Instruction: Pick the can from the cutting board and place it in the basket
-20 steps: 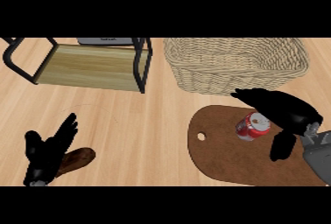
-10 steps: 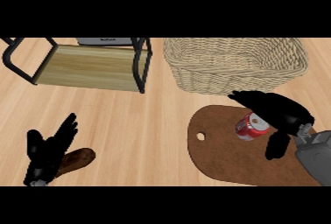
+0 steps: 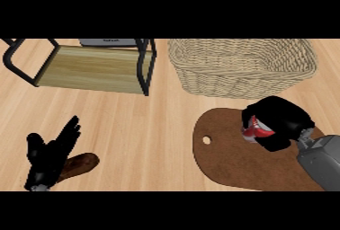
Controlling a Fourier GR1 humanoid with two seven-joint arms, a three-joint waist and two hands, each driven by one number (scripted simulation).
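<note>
At about 7 o'clock, near the bottom edge, the left hand [image 3: 50, 155] rests open on the table [image 3: 133, 130] with its fingers straight and pointing up. A brown thing [image 3: 78, 164] lies just beside it, partly under it; I cannot tell what it is.

At about 4 o'clock lies the board [image 3: 239, 152], dark brown with a small hole. The can [image 3: 254, 129] stands near its far edge. A moment ago the right hand [image 3: 277, 122] was spread wide over the can. Now it has closed down and its fingers curl round the can, so only a bit of red and silver peeks out on the left side. I think the grab is done, or almost done. The can looks like it still sits on the board, so lifting comes next.

The right forearm comes in from the lower right corner, and the hand bends over the can from above.

At 1 o'clock, past the board, sits the basket [image 3: 242, 67], where the can must go. At 11 o'clock stands a black rack [image 3: 90, 67] with a wooden shelf.
</note>
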